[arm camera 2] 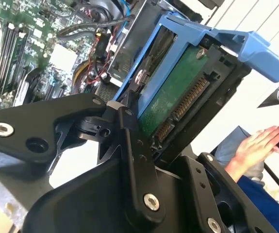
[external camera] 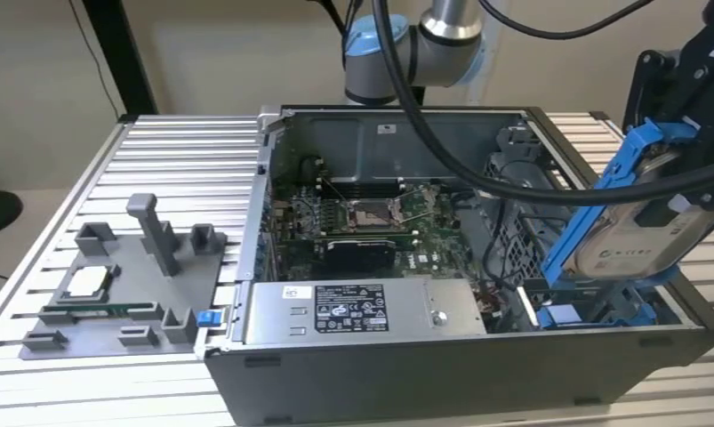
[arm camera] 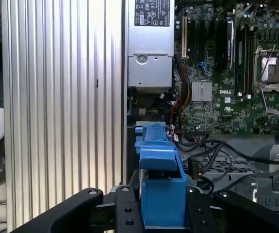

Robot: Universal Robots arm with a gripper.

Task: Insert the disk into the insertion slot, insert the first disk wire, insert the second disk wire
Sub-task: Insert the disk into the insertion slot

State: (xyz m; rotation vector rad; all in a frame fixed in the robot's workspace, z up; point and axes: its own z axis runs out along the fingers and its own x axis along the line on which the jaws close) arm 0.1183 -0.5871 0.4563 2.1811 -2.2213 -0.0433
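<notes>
**Claw clamps the disk, tilted over the bay end of the open case**

The claw point(arm camera: 162, 213) is closed on the disk point(external camera: 623, 240). In the second wrist view its black fingers point(arm camera 2: 132, 145) press against the two sides of the blue carrier frame, and the drive's green circuit board and connector row show between them. In the exterior view the disk hangs steeply tilted at the exterior view's right end of the computer case point(external camera: 452, 374). Its white-labelled face is turned outward and its lower end is just above the insertion slot point(external camera: 570, 313). Whether carrier and slot rails touch cannot be told.

Thick black cables point(external camera: 511, 185) from the robot arm point(external camera: 419, 44) sweep across the case opening and pass in front of the disk's upper part. Inside the case, thin black and red wires point(arm camera: 177, 112) lie loose between the slot and the grey power-supply box point(external camera: 357, 311). The motherboard point(external camera: 369, 222) sits deeper in. The case stands on a ribbed aluminium surface point(external camera: 179, 169), with a grey fixture block point(external camera: 132, 285) well apart towards the exterior view's left.

In the second wrist view a person's hand point(arm camera 2: 258, 145) with a blue sleeve point(arm camera 2: 255, 194) appears beyond the disk.
</notes>
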